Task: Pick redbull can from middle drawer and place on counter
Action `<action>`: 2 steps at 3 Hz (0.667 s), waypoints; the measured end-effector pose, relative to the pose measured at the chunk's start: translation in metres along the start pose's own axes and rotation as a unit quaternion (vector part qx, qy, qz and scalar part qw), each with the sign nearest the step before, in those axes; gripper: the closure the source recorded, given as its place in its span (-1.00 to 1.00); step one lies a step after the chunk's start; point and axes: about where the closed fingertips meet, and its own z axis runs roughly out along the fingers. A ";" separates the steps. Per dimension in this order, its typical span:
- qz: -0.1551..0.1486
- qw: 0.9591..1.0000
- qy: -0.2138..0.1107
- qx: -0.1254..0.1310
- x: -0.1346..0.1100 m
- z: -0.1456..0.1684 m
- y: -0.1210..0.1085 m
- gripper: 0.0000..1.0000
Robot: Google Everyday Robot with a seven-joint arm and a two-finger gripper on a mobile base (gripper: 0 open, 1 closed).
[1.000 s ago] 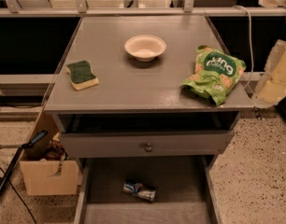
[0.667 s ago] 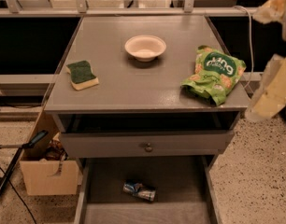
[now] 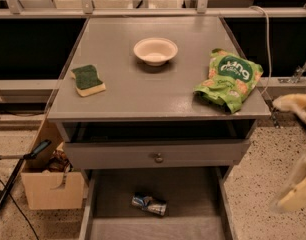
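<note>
The redbull can (image 3: 149, 204) lies on its side in the open middle drawer (image 3: 193, 191). The gripper (image 3: 288, 154) hangs right of that drawer, its fingers (image 3: 297, 190) spread and well apart from the can.

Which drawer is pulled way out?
The middle drawer, below the knobbed drawer; it sticks out, showing the redbull can lying inside. The pincer hovers off to the right.

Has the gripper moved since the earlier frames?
Yes. The gripper has dropped along the right side, from beside the chip bag to below the front edge of the counter.
</note>
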 end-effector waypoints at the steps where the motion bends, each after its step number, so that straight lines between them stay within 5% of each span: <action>1: 0.000 0.995 -0.072 -0.061 0.008 0.055 0.046 -1.00; 2: -0.008 0.981 -0.159 -0.111 -0.012 0.110 0.081 -1.00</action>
